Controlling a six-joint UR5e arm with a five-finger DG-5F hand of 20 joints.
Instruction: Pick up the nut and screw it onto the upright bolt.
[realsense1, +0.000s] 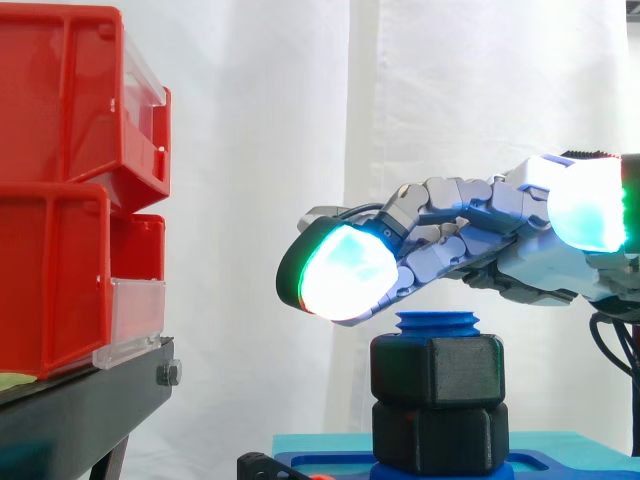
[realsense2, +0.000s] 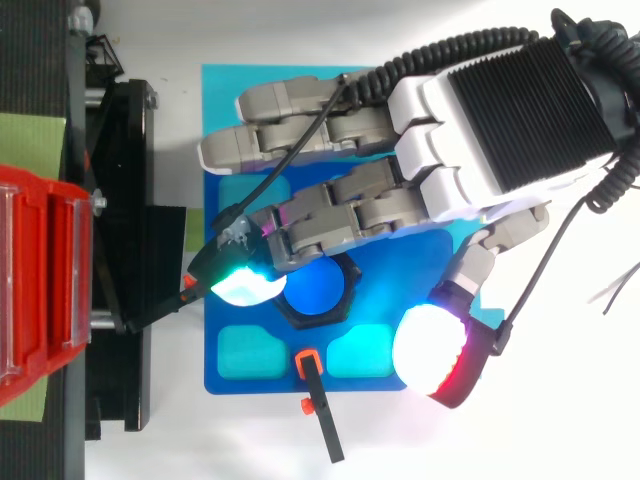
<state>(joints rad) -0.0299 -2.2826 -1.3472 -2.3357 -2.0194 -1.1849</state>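
Observation:
A blue upright bolt (realsense1: 436, 323) rises from a blue base (realsense1: 560, 462). Two black hexagonal nuts sit on it, one on the other: the upper nut (realsense1: 437, 370) lies just under the bolt's top and the lower nut (realsense1: 440, 435) rests on the base. From above, the upper nut (realsense2: 300, 315) rings the bolt's blue end (realsense2: 315, 288). My hand (realsense2: 480, 130) reaches in from the right and hovers just over the bolt with bent fingers, holding nothing. One glowing fingertip (realsense1: 345, 272) hangs left of the bolt's top without touching it. The thumb pad (realsense2: 432, 350) stands apart to the side.
Red bins (realsense1: 60, 200) are stacked on a black stand (realsense1: 80, 400) at the left, close to the fingertips. A small black tool with orange ends (realsense2: 318, 400) lies at the blue base's near edge. The base rests on a cyan plate (realsense2: 225, 75).

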